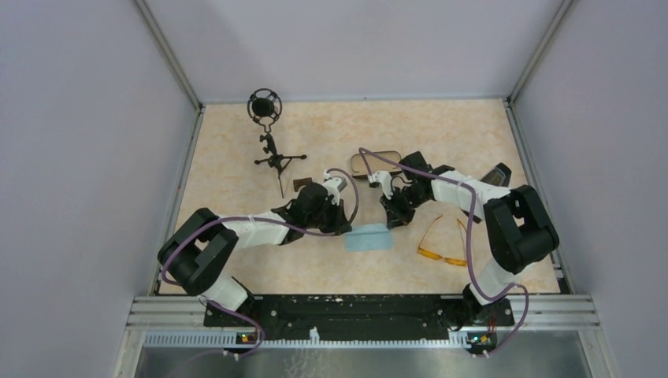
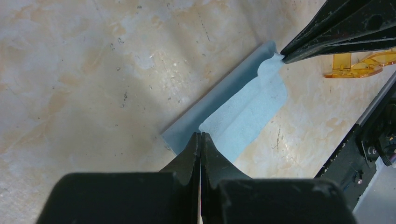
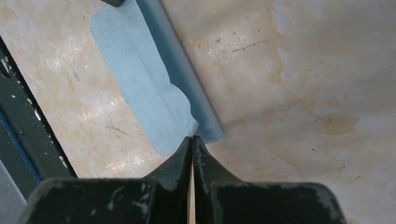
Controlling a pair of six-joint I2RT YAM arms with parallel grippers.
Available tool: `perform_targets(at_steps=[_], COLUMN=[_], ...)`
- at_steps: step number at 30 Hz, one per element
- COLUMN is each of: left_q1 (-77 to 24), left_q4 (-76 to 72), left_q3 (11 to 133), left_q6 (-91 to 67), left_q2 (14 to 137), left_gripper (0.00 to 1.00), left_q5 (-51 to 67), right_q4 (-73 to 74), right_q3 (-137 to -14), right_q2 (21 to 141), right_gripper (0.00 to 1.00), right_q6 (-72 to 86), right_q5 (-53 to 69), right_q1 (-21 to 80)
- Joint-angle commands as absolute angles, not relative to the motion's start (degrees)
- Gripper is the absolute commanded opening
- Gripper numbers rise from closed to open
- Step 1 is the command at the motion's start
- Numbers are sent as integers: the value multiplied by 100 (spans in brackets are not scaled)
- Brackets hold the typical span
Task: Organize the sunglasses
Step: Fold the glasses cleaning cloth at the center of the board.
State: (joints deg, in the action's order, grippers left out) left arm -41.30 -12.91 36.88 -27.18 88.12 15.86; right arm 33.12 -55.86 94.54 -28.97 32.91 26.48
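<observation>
Left gripper (image 2: 201, 135): we see its fingers pressed together with one end of the light blue cloth (image 2: 238, 112) pinched between the tips, low over the table (image 1: 228, 189).
Right gripper (image 3: 192, 138): its fingers are likewise drawn together and nip the opposite end of the same cloth; in the left wrist view its black tips meet the far corner of the fabric.
Cloth: we find it stretched between the two grippers near the middle of the table, doubled over on itself, with one long fold raised along its far edge and the rest lying flat on the surface.
Sunglasses (image 1: 443, 242): we see them lying on the table to the right of the cloth and apart from it, beside the right arm, with the thin orange arms spread open and pointing away from the bases and the amber lenses toward the near edge. Neither gripper touches them.
Case (image 1: 376, 163): the black oblong case sits open farther back, its tan lining showing, partly hidden by the right arm and well apart from the sunglasses.
Microphone (image 1: 265, 106): a black microphone on a small tripod stands at the far left of the table.
</observation>
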Motion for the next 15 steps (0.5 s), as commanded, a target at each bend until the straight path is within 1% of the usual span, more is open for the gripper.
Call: perform_targets(at_steps=[1,15], left_q1=[-4147,-4149], left_q4=[-1525,-1660], left_q3=[3592,3607], left_q6=[-2751,-2750], left_q2=[8600,8762], left_gripper=[0,0], left_q5=[1719,1840], right_q4=[3331,3316], right_q3=[-5544,-5416], right_q2=[9232,9325], right_gripper=[0,0], right_q6=[-3068,-3165], right_q5=[3494,3492], right_q1=[2763,2790])
